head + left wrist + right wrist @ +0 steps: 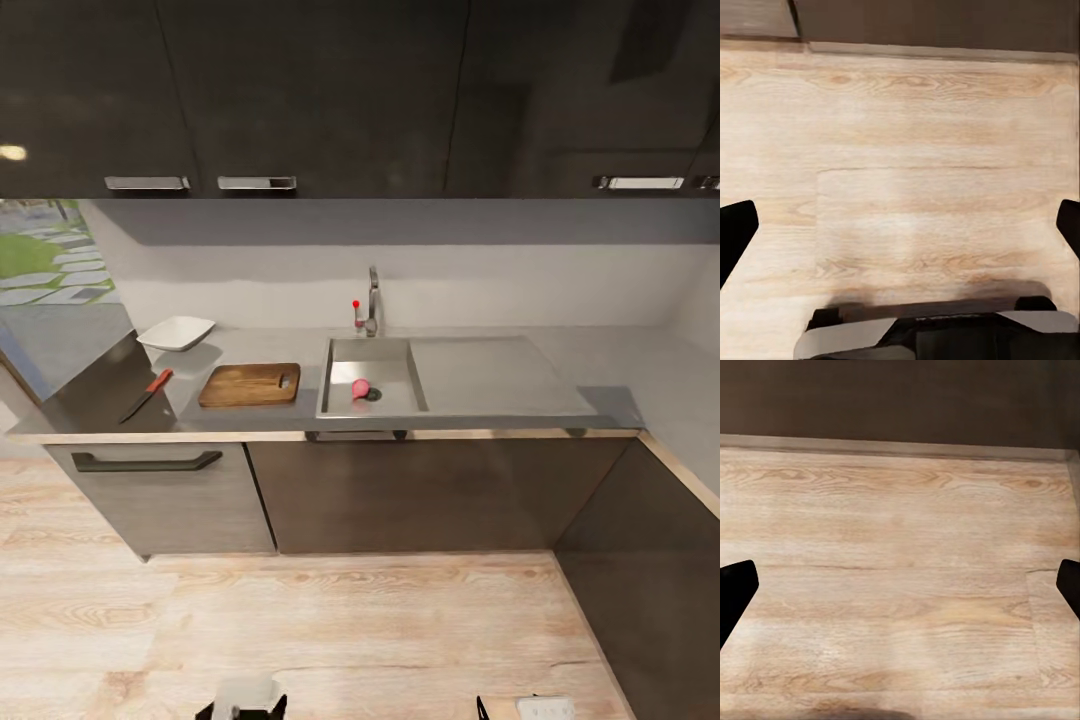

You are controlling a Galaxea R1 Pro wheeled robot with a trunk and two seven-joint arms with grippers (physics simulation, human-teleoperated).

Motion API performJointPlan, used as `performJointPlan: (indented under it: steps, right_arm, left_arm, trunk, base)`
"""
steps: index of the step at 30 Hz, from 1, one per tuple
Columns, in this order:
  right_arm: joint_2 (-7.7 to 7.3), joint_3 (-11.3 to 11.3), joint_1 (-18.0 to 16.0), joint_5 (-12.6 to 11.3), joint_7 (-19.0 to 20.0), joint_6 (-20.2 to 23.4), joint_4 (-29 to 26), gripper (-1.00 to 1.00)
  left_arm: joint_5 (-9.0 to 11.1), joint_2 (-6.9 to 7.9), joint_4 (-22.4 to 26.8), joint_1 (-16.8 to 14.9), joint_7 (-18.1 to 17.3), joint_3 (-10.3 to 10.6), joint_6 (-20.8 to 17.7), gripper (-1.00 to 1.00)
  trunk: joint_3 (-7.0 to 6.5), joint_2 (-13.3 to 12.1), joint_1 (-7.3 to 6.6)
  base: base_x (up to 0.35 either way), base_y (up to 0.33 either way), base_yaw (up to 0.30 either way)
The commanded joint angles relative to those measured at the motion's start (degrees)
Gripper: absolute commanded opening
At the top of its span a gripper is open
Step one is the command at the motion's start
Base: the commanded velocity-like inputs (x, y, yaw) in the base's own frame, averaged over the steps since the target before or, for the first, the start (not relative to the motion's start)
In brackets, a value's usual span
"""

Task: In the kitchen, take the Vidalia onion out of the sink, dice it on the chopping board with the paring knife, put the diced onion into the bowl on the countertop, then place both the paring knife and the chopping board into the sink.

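Left hand (pixel 900 225) agape (over floor (pixel 907 150))

pinkish-red round vidalia onion (pixel 360 388) lies in the rectangular steel sink (pixel 395 400); left of it the brown wooden chopping board (pixel 249 385), then the red-handled paring knife (pixel 147 394); the white squarish bowl (pixel 176 333) sits behind them.

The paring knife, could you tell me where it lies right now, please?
In the head view, the paring knife lies on the countertop at far left, left of the chopping board and in front of the bowl.
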State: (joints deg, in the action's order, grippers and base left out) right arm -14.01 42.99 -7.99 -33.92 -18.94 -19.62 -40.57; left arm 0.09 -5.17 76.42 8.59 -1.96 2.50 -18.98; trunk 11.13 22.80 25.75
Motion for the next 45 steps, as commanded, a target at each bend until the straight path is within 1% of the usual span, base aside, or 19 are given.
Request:
performJointPlan:
  steps: [1, 4, 7, 8, 9, 12, 15, 16, 17, 20, 25, 28, 31, 32, 34, 36, 40, 43, 45]
  right_arm:
    - [-0.08, 0.46, -0.1, -0.54, -0.37, -0.33, 0.14, 1.0]
    - [-0.06, 0.44, -0.1, -0.58, -0.37, -0.33, 0.44, 1.0]
    - [-0.06, 0.43, -0.1, -0.65, -0.39, -0.33, 0.53, 1.0]
    - [-0.05, 0.45, -0.1, -0.67, -0.39, -0.33, 0.55, 1.0]
    - [-0.05, 0.44, -0.1, -0.66, -0.4, -0.28, 0.57, 1.0]
    - [-0.05, 0.43, -0.1, -0.64, -0.4, -0.27, 0.58, 1.0]
    - [-0.05, 0.43, -0.1, -0.63, -0.4, -0.29, 0.58, 1.0]
    - [-0.05, 0.43, -0.1, -0.63, -0.4, -0.28, 0.58, 1.0]
    - [-0.05, 0.43, -0.1, -0.63, -0.4, -0.27, 0.58, 1.0]
    - [-0.05, 0.43, -0.1, -0.62, -0.4, -0.25, 0.58, 1.0]
    - [-0.05, 0.43, -0.1, -0.64, -0.4, -0.27, 0.58, 1.0]
    - [-0.05, 0.43, -0.1, -0.67, -0.4, -0.25, 0.58, 1.0]
    - [-0.05, 0.43, -0.1, -0.71, -0.4, -0.24, 0.6, 1.0]
    - [-0.05, 0.43, -0.1, -0.71, -0.4, -0.24, 0.59, 1.0]
    - [-0.05, 0.43, -0.1, -0.71, -0.4, -0.24, 0.63, 1.0]
    - [-0.05, 0.43, -0.1, -0.7, -0.4, -0.24, 0.65, 1.0]
    - [-0.05, 0.43, -0.1, -0.67, -0.4, -0.24, 0.7, 1.0]
    - [-0.05, 0.43, -0.1, -0.64, -0.4, -0.24, 0.74, 1.0]
    - [-0.05, 0.43, -0.1, -0.65, -0.4, -0.24, 0.75, 1.0]
  left_arm:
    - [0.0, -0.14, 1.89, -3.4, -0.19, 0.59, -4.11, 1.0]
    - [0.03, -0.23, 3.72, -8.85, -0.22, 1.58, -9.74, 1.0]
    - [0.05, -0.26, 4.35, -13.46, -0.19, 3.17, -13.46, 1.0]
    - [0.07, -0.26, 4.51, -15.69, -0.18, 3.97, -14.84, 1.0]
    - [0.08, -0.67, 4.85, -20.54, -0.16, 5.12, -17.34, 1.0]
    - [0.09, -1.48, 5.03, -23.78, -0.16, 5.45, -19.46, 1.0]
    - [0.13, -2.51, 5.3, -29.23, -0.15, 5.69, -23.56, 1.0]
    - [0.14, -2.58, 5.32, -30.09, -0.15, 5.7, -24.02, 1.0]
    - [0.19, -2.73, 5.33, -32.87, -0.11, 5.73, -25.05, 1.0]
    - [0.41, -3.13, 5.32, -38.83, -0.08, 5.76, -27.27, 1.0]
    - [0.53, -3.23, 5.21, -43.83, -0.14, 5.76, -31.54, 1.0]
    - [0.59, -3.27, 4.53, -47.7, -0.15, 5.77, -33.58, 1.0]
    - [0.61, -3.39, -0.11, -53.66, -0.15, 5.77, -34.45, 1.0]
    - [0.61, -3.4, -1.1, -54.49, -0.15, 5.77, -34.49, 1.0]
    - [0.57, -3.5, -7.56, -59.12, -0.15, 5.77, -34.49, 1.0]
    - [0.56, -3.54, -10.58, -61.18, -0.14, 5.77, -34.45, 1.0]
    - [0.46, -3.61, -22.46, -69.28, -0.13, 5.77, -34.22, 1.0]
    - [0.42, -3.5, -24.68, -71.06, -0.15, 5.84, -34.15, 1.0]
    - [0.34, -3.2, -24.2, -71.44, -0.15, 5.89, -34.21, 1.0]
  trunk:
    - [0.11, 0.12, 0.03]
    - [0.11, 0.12, 0.03]
    - [0.11, 0.12, 0.03]
    - [0.11, 0.12, 0.03]
    - [0.11, 0.12, 0.03]
    - [0.11, 0.12, 0.03]
    - [0.11, 0.12, 0.03]
    - [0.11, 0.12, 0.03]
    - [0.11, 0.12, 0.03]
    - [0.11, 0.12, 0.03]
    - [0.11, 0.12, 0.03]
    - [0.11, 0.12, 0.03]
    - [0.11, 0.12, 0.03]
    - [0.11, 0.12, 0.03]
    - [0.11, 0.12, 0.03]
    - [0.11, 0.12, 0.03]
    - [0.11, 0.12, 0.03]
    - [0.08, 0.12, 0.03]
    - [0.03, 0.12, 0.03]
  base:
    - [0.0, 0.0, 0.0]
    - [0.0, 0.0, 0.0]
    - [0.0, 0.0, 0.0]
    - [0.0, 0.0, 0.0]
    - [0.0, 0.0, 0.0]
    - [0.0, 0.0, 0.0]
    - [0.0, 0.0, 0.0]
    - [0.0, 0.0, 0.0]
    - [0.0, 0.0, 0.0]
    - [0.0, 0.0, 0.0]
    - [0.0, 0.0, 0.0]
    - [0.0, 0.0, 0.0]
    - [0.0, 0.0, 0.0]
    - [0.0, 0.0, 0.0]
    - [0.0, 0.0, 0.0]
    - [0.0, 0.0, 0.0]
    - [0.0, 0.0, -0.092]
    - [0.0, 0.0, -0.226]
    - [0.0, 0.0, -0.266]
